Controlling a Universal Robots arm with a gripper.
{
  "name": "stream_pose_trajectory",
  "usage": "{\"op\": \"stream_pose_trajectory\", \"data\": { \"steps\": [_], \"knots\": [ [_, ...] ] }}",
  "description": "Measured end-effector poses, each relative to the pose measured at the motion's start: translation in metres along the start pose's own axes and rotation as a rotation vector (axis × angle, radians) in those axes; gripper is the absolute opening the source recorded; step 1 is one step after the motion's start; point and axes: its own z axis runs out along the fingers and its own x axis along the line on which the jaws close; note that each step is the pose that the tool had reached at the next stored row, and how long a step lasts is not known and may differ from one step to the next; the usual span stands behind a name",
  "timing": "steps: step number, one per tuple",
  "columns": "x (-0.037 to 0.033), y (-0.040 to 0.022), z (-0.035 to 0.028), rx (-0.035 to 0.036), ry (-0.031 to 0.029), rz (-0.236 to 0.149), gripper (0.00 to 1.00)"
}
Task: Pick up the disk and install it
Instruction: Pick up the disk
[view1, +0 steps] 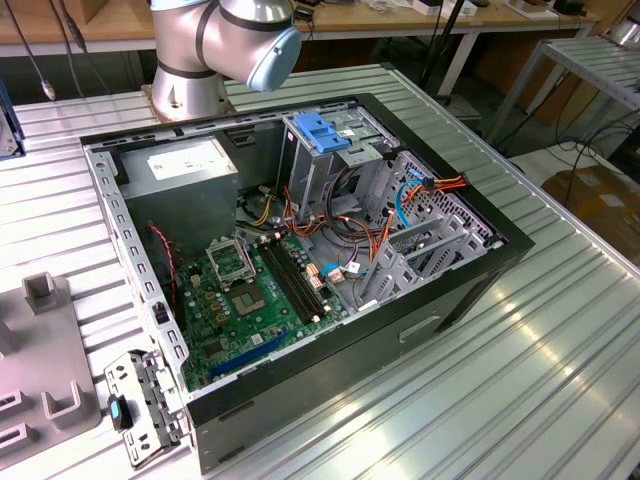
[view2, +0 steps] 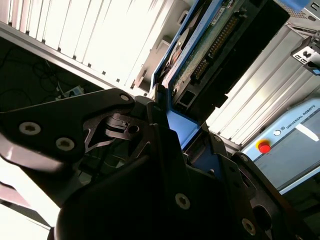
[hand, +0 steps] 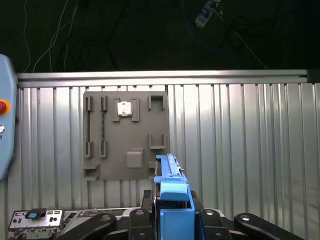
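I hold the black gripper (hand: 172, 202) clamped on the flat black-and-silver metal disk (hand: 168, 170) with blue rails, its long axis projecting straight beyond the jaws.

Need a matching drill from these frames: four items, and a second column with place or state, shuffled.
1. blue-railed flat metal disk
2. grey slotted fixture plate
3. grey metal box with white sticker
4. blue plastic top

A. in a corner of the open black computer case
B. gripped in the black tool
C. flat on the ribbed metal table
D. on the metal cage

Pairs: 1-B, 2-C, 3-A, 4-D
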Motion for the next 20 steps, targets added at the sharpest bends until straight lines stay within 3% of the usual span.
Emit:
{"op": "stream_pose_trajectory", "data": {
  "steps": [15,20],
  "knots": [
    [-0.0005,-0.0217,-0.0007,0.0,0.0001,0.0,0.37],
    [0.0052,-0.0231,-0.0009,0.0,0.0001,0.0,0.37]
  ]
}}
